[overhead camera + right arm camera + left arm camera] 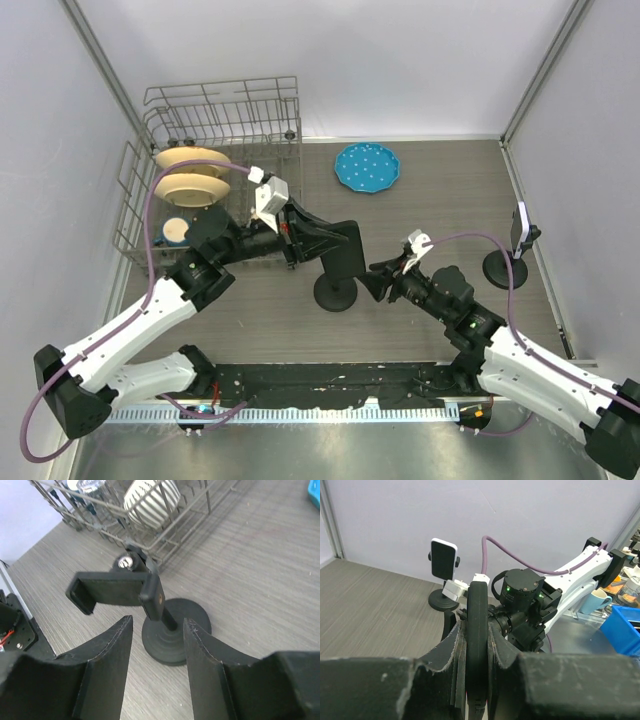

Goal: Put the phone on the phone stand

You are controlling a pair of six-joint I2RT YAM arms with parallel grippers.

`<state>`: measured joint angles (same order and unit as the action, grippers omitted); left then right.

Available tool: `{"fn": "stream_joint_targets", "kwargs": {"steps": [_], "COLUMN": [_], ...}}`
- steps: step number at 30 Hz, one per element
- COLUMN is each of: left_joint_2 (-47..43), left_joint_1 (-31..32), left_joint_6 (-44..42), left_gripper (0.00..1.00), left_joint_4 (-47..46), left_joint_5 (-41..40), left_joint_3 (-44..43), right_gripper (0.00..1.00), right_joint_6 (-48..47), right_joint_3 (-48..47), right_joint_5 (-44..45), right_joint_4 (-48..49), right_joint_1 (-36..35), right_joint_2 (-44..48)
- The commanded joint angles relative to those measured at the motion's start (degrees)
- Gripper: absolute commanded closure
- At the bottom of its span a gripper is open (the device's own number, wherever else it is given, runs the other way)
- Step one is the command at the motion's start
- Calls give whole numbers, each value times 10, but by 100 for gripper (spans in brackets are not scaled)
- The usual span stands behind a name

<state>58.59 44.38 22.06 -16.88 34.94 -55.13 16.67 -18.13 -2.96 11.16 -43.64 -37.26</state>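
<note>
My left gripper [300, 235] is shut on a black phone [342, 248] and holds it tilted just above the black phone stand [337, 293] in the middle of the table. In the left wrist view the phone [477, 605] stands edge-on between my fingers [451, 650]. My right gripper [382, 283] is open and empty, just right of the stand's base. In the right wrist view its jaws flank the stand's round base [175, 630], and the stand's clamp bar [112, 587] sits above. I cannot tell whether the phone touches the clamp.
A second stand [505, 268] carrying a white phone [520, 225] is at the right edge; it also shows in the left wrist view [444, 559]. A wire dish rack [215, 130] with plates is at the back left. A blue plate [367, 166] lies at the back.
</note>
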Motion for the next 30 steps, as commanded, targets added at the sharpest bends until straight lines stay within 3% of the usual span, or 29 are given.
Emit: {"fn": "stream_joint_targets", "kwargs": {"steps": [1,7,23,30], "left_joint_2": [-17,-24,-23,-18], "left_joint_1": [6,7,7,7], "left_joint_6": [-29,-43,-47,-47], "left_gripper": [100,100,100,100], "left_joint_4": [-18,0,7,8], "left_joint_5": [-8,-12,-10,-10], "left_joint_3": [-16,-20,-24,-23], "right_gripper": [51,58,59,78], "right_joint_6": [-40,-66,-67,-71], "right_joint_3": [-9,-23,-20,-24], "right_joint_5": [-3,0,-9,-14], "right_joint_4": [114,109,135,146], "right_joint_1": [0,1,0,0], "right_joint_2": [-7,-27,-69,-84]}}
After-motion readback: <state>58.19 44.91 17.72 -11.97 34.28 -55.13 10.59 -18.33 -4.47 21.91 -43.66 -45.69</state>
